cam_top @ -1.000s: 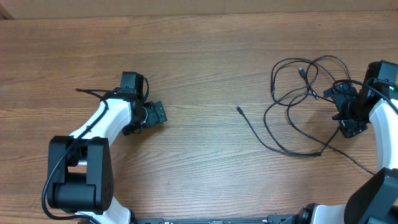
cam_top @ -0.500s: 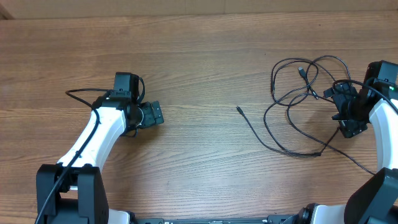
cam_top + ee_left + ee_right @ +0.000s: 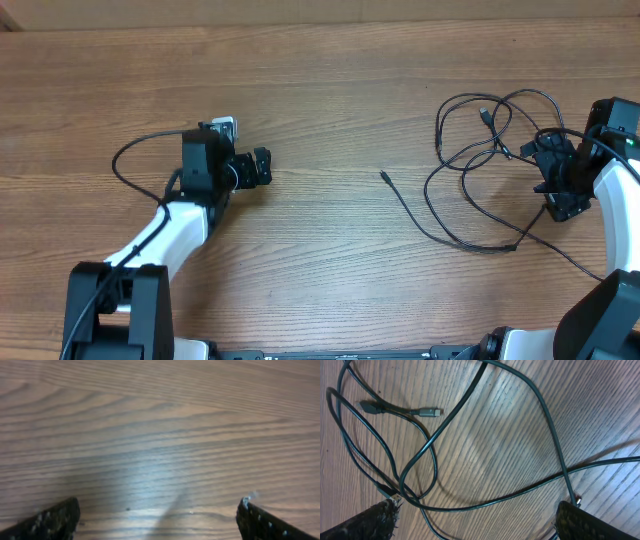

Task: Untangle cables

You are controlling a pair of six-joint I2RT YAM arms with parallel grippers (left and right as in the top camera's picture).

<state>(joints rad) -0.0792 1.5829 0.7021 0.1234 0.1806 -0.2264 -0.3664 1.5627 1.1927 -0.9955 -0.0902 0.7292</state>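
This looks like a robotics lab bench: a wood-grain table [image 3: 330, 70] fills every view. A left arm [image 3: 168, 226] and a right arm [image 3: 612, 186], both white and black, rise from its near edge (thick black wires run along their links). Loose cables [image 3: 462, 190] lie on the top, and each wrist has its own camera view.

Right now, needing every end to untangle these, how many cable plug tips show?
3. One plug tip lies alone, left of the tangle; one sits inside the upper loops; one is lower in the tangle. Others may be hidden among the cables.
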